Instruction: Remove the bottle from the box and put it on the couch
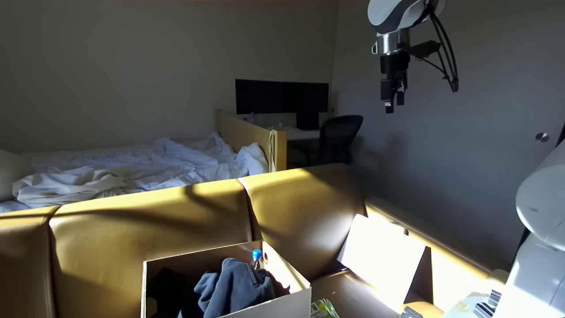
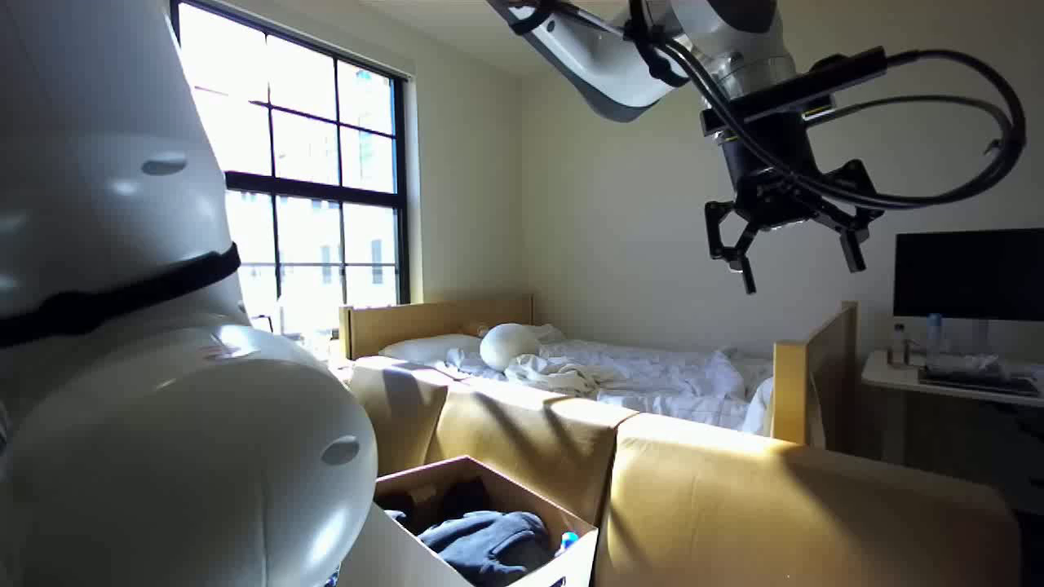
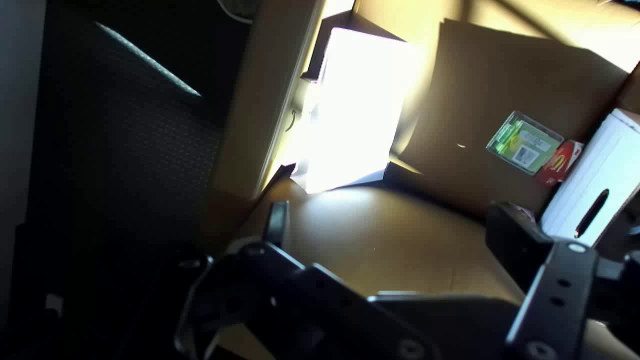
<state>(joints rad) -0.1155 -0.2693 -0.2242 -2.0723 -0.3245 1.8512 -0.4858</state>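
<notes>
Blue-capped bottle (image 1: pixel 257 255) stands inside the box (image 1: pixel 296 302), near a corner, beside dark cloth (image 1: pixel 236 287) that probably props it; the box rests on the couch (image 1: pixel 150 238). The gripper (image 2: pixel 802 271) hangs high, fingers (image 2: pixel 853 254) spread, nothing between, presumably for clearance over the box walls. Count: one bottle, one box, one gripper
</notes>
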